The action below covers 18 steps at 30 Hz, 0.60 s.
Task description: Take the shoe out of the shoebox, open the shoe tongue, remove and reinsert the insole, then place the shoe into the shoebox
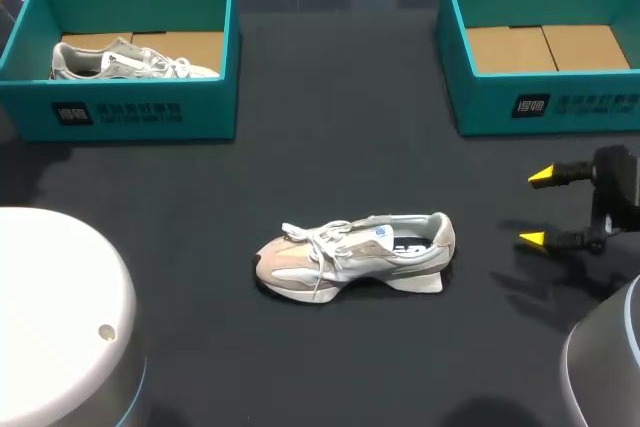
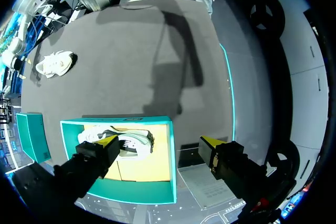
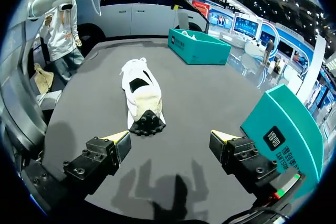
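Shoe [image 1: 355,252] lies at the middle of the table [image 1: 330,107], toe left, heel toward your right gripper [image 1: 536,207], fingers apart near the right edge, the nearer arm. Your left gripper [image 2: 157,141] hangs, fingers apart, over the far-left-corner shoebox [image 2: 136,195].

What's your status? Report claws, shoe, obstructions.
Left claw open above the left shoebox. Right claw open, short of the shoe, heel end. Shoe out on the table, untouched. Nothing between them.
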Tool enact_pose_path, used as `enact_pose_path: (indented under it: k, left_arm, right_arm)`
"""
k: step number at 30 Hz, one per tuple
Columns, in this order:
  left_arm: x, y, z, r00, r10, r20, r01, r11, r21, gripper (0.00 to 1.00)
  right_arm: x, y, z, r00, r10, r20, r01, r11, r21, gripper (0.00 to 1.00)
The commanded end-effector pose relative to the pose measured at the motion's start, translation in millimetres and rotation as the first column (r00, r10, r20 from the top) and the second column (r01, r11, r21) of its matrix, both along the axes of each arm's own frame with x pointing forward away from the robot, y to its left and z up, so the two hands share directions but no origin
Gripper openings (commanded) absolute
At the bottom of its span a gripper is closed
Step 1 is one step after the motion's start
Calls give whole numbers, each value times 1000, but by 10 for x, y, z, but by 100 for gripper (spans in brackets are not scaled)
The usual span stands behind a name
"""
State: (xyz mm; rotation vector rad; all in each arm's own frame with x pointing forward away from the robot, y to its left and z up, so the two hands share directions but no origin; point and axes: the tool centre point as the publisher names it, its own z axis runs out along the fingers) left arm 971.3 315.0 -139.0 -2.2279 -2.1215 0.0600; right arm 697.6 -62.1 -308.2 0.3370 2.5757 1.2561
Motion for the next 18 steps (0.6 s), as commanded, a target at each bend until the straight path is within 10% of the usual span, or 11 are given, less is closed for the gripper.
enact_pose_path:
  k: [1,18]
  left_arm:
    - [-2,2,2,1000,-1,0,1,1000,2,100]
    - [-2,2,2,1000,-1,0,1,1000,2,100]
  right_arm:
    - [-49,-16,-39,993,19,121,-56,947,315,100]
    - [84,-187,-199,986,110,126,-136,967,216,100]
